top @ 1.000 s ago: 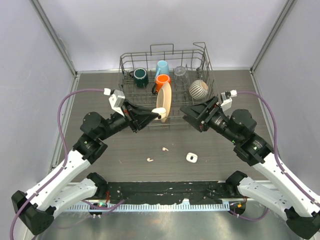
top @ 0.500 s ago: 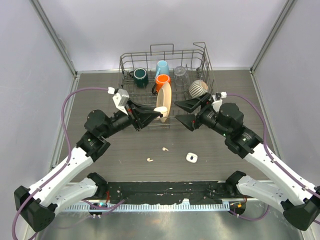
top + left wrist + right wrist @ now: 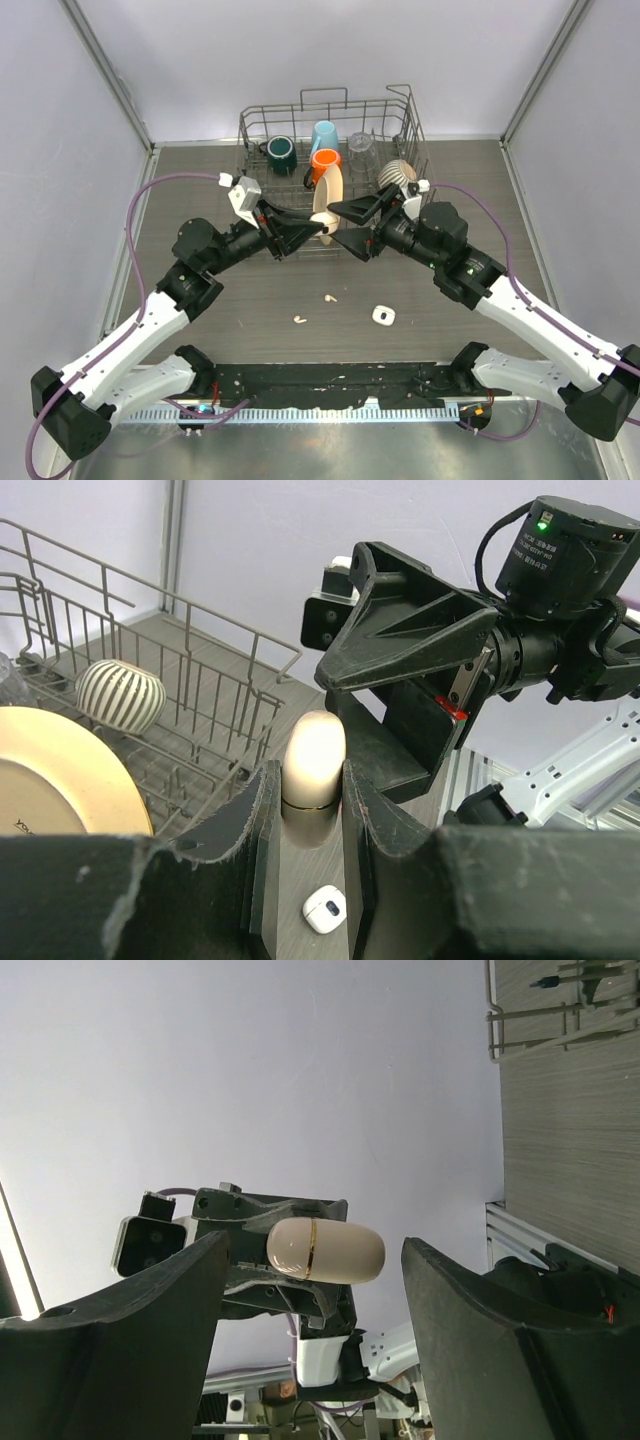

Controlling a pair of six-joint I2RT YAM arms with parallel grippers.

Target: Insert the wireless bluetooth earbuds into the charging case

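My left gripper (image 3: 322,230) is shut on a cream charging case (image 3: 325,234) with a gold seam, held above the table in front of the rack. In the left wrist view the case (image 3: 314,755) stands up between the fingers (image 3: 240,840). My right gripper (image 3: 340,226) is open and faces it from the right, its jaws to either side of the case's free end without touching. The right wrist view shows the case (image 3: 325,1250) in the gap of that gripper (image 3: 315,1245). Two white earbuds (image 3: 329,298) (image 3: 299,320) lie on the table below.
A small white rounded-square case (image 3: 384,316) lies on the table right of the earbuds, also seen below the left jaws (image 3: 324,910). Behind the grippers stands a wire dish rack (image 3: 325,105) with mugs, a glass, a striped bowl (image 3: 397,178) and a cream plate (image 3: 328,195).
The right arm has swung left and its open jaws have come up around the end of the case. The left gripper has kept its hold and barely shifted.
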